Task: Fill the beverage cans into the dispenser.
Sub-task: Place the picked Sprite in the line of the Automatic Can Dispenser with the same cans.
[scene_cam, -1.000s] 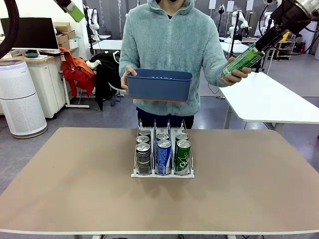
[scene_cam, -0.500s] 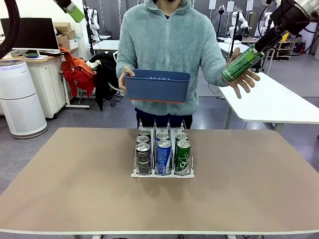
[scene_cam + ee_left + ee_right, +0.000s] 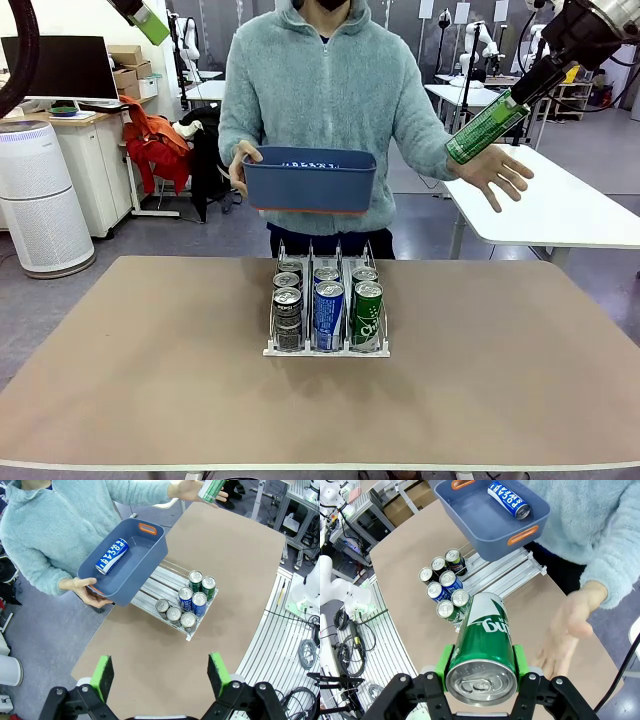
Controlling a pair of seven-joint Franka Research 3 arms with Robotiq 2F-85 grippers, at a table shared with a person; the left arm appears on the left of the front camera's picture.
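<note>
Green can point(image 3: 487, 127) sits clenched in right gripper point(image 3: 481, 663), high beyond dispenser point(image 3: 326, 351); next, likely lowering it into the dispenser's green lane.

The dispenser point(image 3: 325, 350) sits on the desk point(image 3: 150, 380) at its middle, nearer the far edge. Seven cans point(image 3: 328, 312) stand in it against the front lip: three in the left lane, two each in the middle and right lanes. Behind the desk a person point(image 3: 330, 90) holds a tub point(image 3: 310, 182) in the air above and behind the dispenser's rear, a lone can point(image 3: 111, 556) lying in it; up at the right, the right gripper point(image 3: 518, 95) holds a tilted can point(image 3: 485, 128) near the person's open hand point(image 3: 495, 172).
</note>
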